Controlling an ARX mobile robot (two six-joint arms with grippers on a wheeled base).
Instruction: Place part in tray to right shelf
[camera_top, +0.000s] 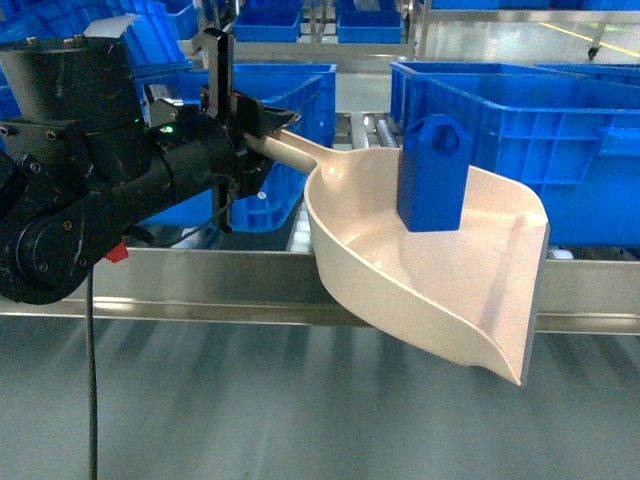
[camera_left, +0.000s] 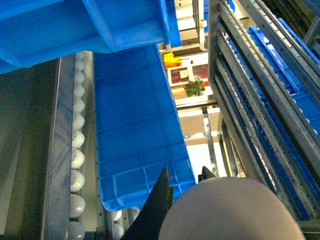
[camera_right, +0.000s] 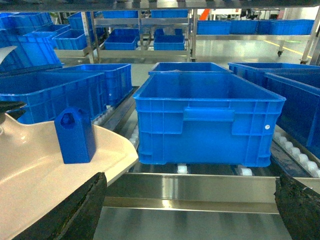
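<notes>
Left end effector (camera_top: 240, 140) holds tray (camera_top: 440, 270); its handle probably blocks the fingers.

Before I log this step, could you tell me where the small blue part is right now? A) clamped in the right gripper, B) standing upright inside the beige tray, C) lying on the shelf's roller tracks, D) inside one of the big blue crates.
B: the blue part stands upright on the floor of the beige tray, which the left gripper holds by its handle over the shelf's front rail.

My black left gripper (camera_top: 235, 125) holds a pale beige-pink tray (camera_top: 440, 290); the bright blue part (camera_top: 433, 172) matches the crates (camera_right: 207, 117); silver shelf (camera_top: 220, 275).
</notes>
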